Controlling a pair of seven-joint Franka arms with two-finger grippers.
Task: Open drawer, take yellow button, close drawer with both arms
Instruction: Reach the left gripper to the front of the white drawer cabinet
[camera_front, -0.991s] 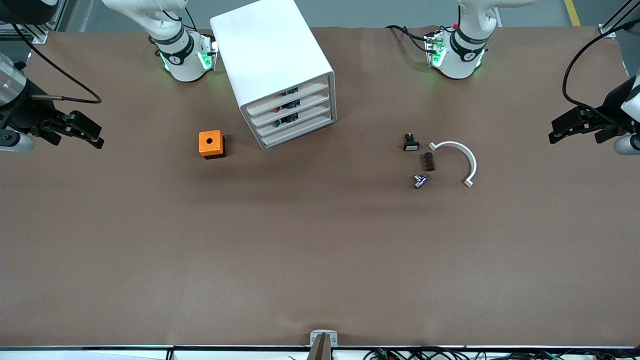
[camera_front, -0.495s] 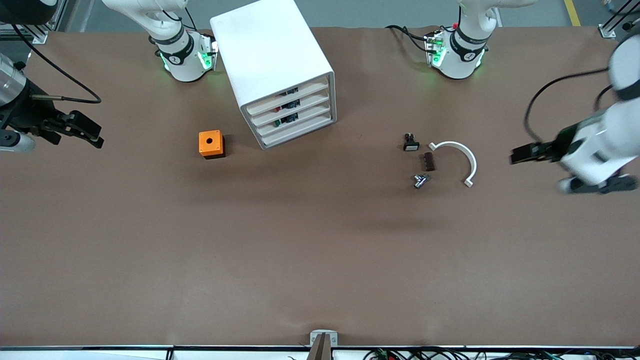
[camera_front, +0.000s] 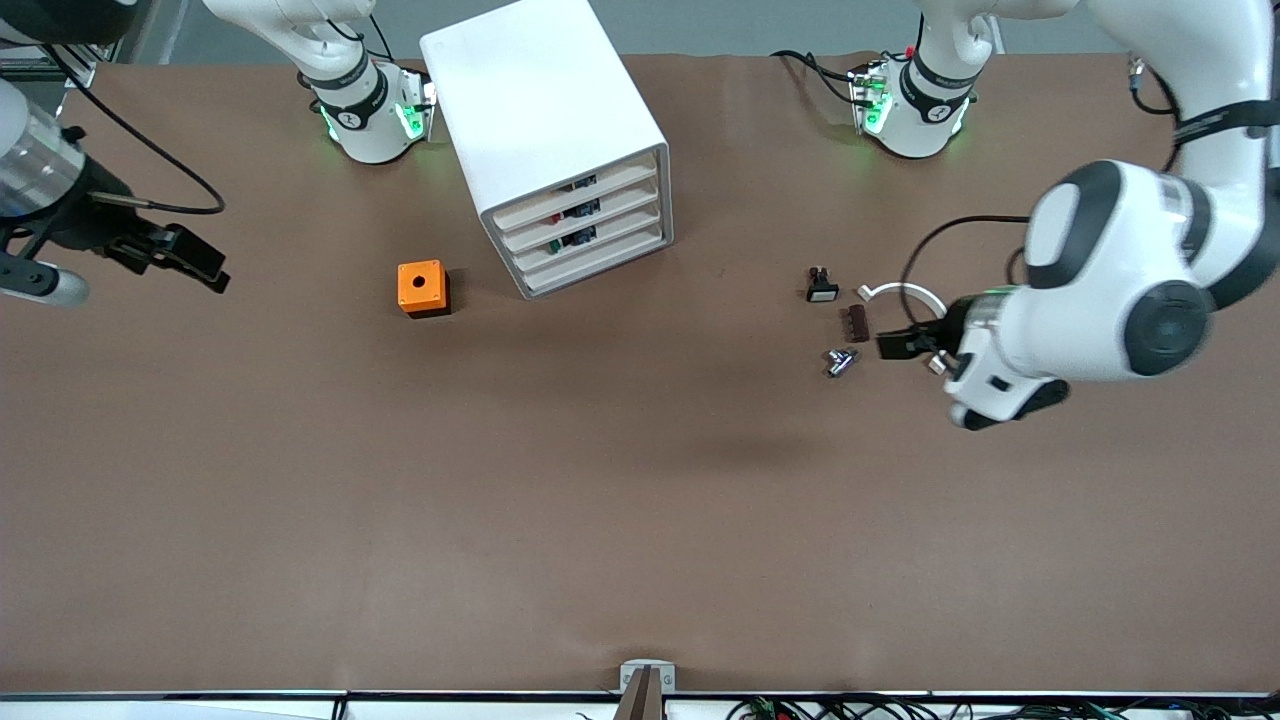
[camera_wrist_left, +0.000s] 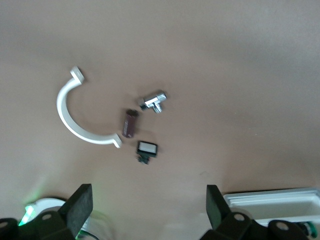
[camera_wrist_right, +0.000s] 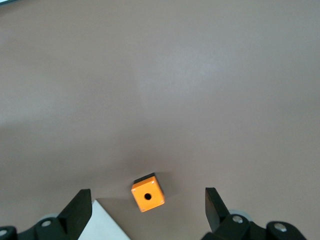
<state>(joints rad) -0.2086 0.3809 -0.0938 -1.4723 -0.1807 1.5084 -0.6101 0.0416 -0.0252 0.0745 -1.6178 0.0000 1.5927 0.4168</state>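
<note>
At the front of the white boxy cabinet (camera_front: 545, 130), the shut topmost white tray drawer (camera_front: 582, 189) lies between both spread-fingered grippers, the left gripper (camera_front: 905, 345) over small parts, the right gripper (camera_front: 190, 262) waiting; the button is in view.

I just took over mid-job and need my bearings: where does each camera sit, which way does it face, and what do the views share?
Front view: high across the table, facing both bases; both arms show, cabinet between.
Left wrist view: on the left arm, facing down; open left tool over the white curved clip.
Right wrist view: on the right arm, facing down; open right tool over the orange cube.
Shared: clip, cube and cabinet appear in front too.
</note>
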